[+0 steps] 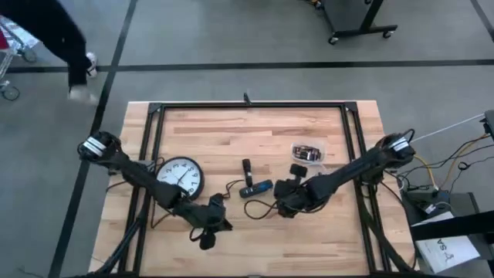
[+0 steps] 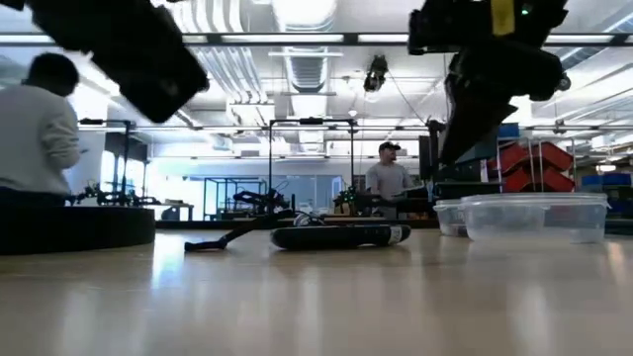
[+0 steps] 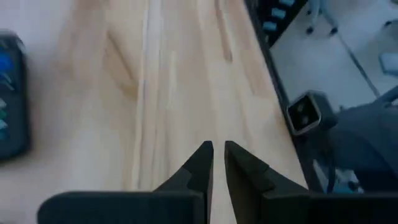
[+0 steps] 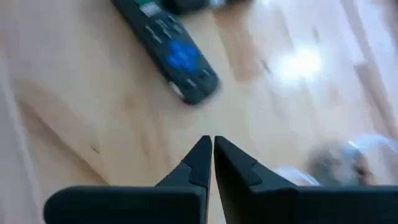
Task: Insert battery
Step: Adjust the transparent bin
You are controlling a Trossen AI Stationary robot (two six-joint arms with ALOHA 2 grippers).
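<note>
A black remote (image 1: 255, 188) with blue buttons lies flat on the wooden table near its middle; it also shows in the low view as the remote (image 2: 341, 235) and in the right wrist view as the remote (image 4: 171, 53). A small black piece (image 1: 247, 167) lies just beyond it. Batteries sit in a clear tub (image 1: 309, 152) to the far right of the remote. My right gripper (image 4: 208, 146) hovers shut above bare wood, right of the remote. My left gripper (image 3: 217, 149) hovers shut over bare wood near the table's front, left of the remote (image 3: 12, 99).
A round wall clock (image 1: 179, 176) lies face up at the left. A thin black cable (image 1: 255, 207) loops on the wood near the remote. A black metal frame (image 1: 247, 105) borders the table. People stand in the room beyond.
</note>
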